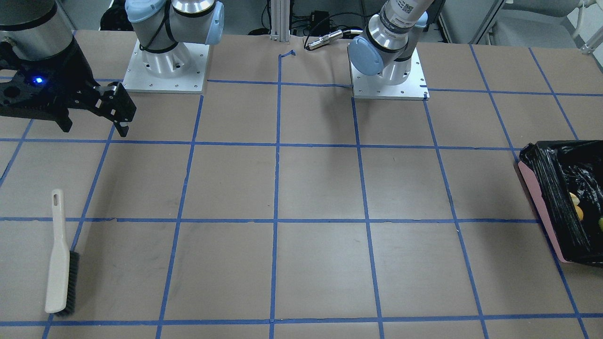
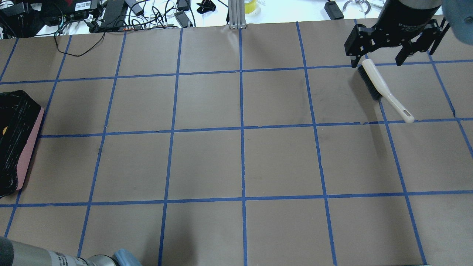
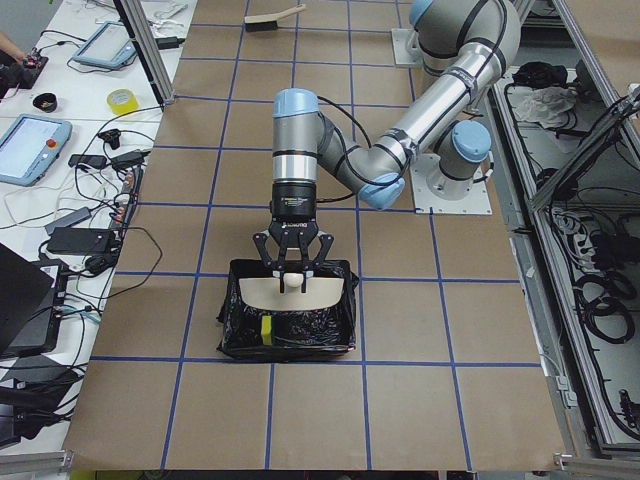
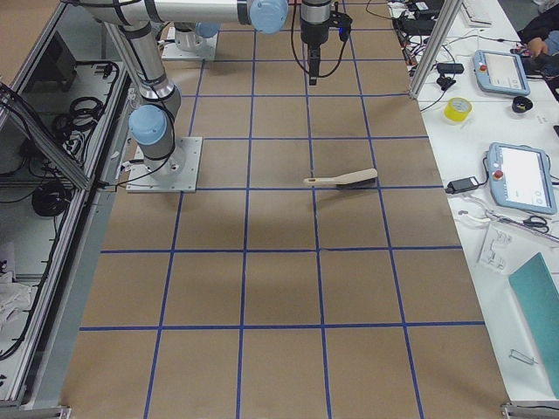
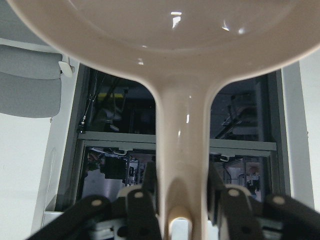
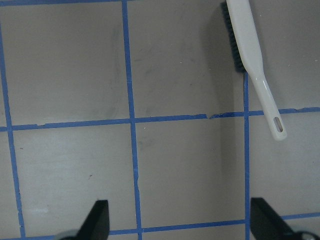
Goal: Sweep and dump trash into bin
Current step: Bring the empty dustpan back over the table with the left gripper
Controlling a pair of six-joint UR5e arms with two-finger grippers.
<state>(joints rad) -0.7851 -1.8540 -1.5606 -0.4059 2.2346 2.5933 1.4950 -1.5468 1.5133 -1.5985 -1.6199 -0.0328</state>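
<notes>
The bin, pink-sided with a black bag (image 1: 541, 212), stands at the table's end on my left, also in the overhead view (image 2: 27, 155). Inside it lie orange-yellow trash (image 1: 577, 207) and a yellow wedge (image 3: 266, 327); the cream crescent is the dustpan above it. My left gripper (image 3: 291, 262) is shut on the handle of the beige dustpan (image 3: 290, 292) and holds it above the bin; the wrist view shows the fingers (image 5: 137, 205) clamping the handle (image 5: 182, 150). My right gripper (image 2: 377, 59) is open and empty, raised over the brush.
A cream hand brush with black bristles (image 2: 384, 90) lies flat on the table under the right gripper, also in the front view (image 1: 59, 254) and the right wrist view (image 6: 250, 60). Blue tape lines grid the brown table. Cables and devices lie past the far edge (image 2: 111, 14).
</notes>
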